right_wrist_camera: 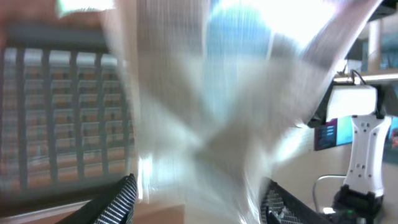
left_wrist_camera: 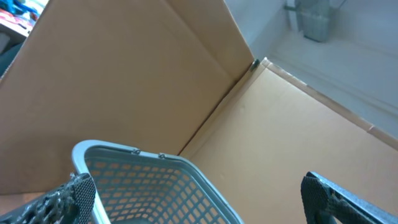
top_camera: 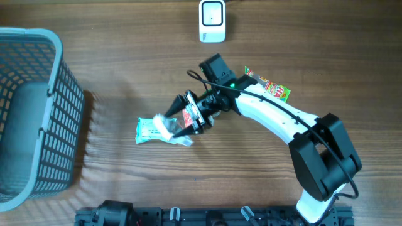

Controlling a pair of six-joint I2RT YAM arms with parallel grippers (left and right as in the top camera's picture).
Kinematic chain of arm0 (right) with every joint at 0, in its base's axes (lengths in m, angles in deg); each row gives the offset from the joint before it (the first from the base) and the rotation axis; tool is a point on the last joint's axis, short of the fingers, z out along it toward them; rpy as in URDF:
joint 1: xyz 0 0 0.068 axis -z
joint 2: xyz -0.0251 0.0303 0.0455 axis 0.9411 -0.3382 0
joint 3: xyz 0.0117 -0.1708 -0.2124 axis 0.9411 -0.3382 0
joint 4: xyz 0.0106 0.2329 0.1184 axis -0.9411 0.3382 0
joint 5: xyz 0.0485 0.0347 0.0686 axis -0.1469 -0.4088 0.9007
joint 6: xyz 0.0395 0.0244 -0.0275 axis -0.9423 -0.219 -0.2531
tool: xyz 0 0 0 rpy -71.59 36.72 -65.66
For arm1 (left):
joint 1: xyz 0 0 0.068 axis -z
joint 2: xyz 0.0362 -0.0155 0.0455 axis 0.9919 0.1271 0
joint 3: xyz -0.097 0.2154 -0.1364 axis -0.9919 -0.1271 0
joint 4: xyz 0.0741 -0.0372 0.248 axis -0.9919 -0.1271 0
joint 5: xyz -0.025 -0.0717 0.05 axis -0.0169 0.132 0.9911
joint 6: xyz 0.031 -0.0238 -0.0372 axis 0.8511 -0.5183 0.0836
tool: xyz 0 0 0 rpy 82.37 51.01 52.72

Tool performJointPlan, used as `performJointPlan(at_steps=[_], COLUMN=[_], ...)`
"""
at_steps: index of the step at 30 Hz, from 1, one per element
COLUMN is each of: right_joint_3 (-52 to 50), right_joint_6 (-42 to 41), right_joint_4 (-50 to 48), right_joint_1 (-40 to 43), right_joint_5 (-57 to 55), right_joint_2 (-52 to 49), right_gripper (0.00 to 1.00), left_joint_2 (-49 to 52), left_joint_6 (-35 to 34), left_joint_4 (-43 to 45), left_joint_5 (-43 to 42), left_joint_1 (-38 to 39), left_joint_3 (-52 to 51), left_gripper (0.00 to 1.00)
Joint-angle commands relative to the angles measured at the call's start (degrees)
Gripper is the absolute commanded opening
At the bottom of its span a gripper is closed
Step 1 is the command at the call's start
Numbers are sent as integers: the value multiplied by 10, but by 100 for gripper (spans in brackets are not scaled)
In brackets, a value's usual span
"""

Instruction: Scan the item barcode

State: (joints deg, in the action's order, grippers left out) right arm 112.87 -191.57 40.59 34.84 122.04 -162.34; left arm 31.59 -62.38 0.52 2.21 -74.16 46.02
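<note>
Fingers (right_wrist_camera: 124,198) of the right gripper (top_camera: 181,128) straddle the white packet (top_camera: 149,130), grip impossible to tell, likely letting it drop onto the table.

Pkt (top_camera: 151,129) glossy plastic film; table (top_camera: 125,69) matt wood; basket (top_camera: 68,119) grey plastic.

No legible print on item (top_camera: 151,130) or scanner (top_camera: 212,21)

Counted from overhead: one grey mesh basket (top_camera: 66,119), one white barcode scanner (top_camera: 212,20), at least three packets, namely one white packet, one teal packet (top_camera: 151,129) and one multicoloured packet (top_camera: 275,88). One white-and-black robot arm (top_camera: 276,116) visible from above. Two grippers tallied: right gripper (top_camera: 178,129), left gripper (left_wrist_camera: 199,202).
</note>
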Motion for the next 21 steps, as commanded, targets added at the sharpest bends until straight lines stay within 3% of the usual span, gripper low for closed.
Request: performJointPlan(at_steps=[1, 3, 4, 5, 6, 9, 10, 16, 19, 21], right_joint_3=[0, 0, 0, 0, 0, 0, 0, 0, 0, 0], right_joint_6=[-2, -2, -2, 68, 199, 395, 418, 404, 633, 932], right_joint_4=[46, 80, 74, 65, 64, 34, 42, 53, 44, 74], right_joint_1=[3, 4, 4, 4, 2, -11, -21, -103, -149, -173], right_joint_5=[-12, -12, -20, -73, -97, -149, -172, -215, -380, -438], right_joint_2=[-18, -35, -42, -43, -43, -36, -26, 114, 200, 228], right_gripper=[49, 50, 57, 87, 100, 100, 100, 100, 100, 100], left_joint_2=[-1, -1, -1, -1, -1, -1, -1, -1, -1, -1], left_joint_6=[5, 5, 5, 5, 5, 5, 5, 5, 6, 6], left_joint_4=[-12, -32, -41, -45, -45, -49, -56, -80, -79, -80], left_joint_5=[3, 3, 3, 3, 3, 3, 3, 3, 4, 3], left_joint_1=[3, 3, 3, 3, 3, 3, 3, 3, 3, 3], left_joint_3=[-1, -1, -1, -1, -1, -1, -1, -1, -1, -1], left_gripper=[100, 100, 100, 100, 100, 100, 100, 100, 100, 100])
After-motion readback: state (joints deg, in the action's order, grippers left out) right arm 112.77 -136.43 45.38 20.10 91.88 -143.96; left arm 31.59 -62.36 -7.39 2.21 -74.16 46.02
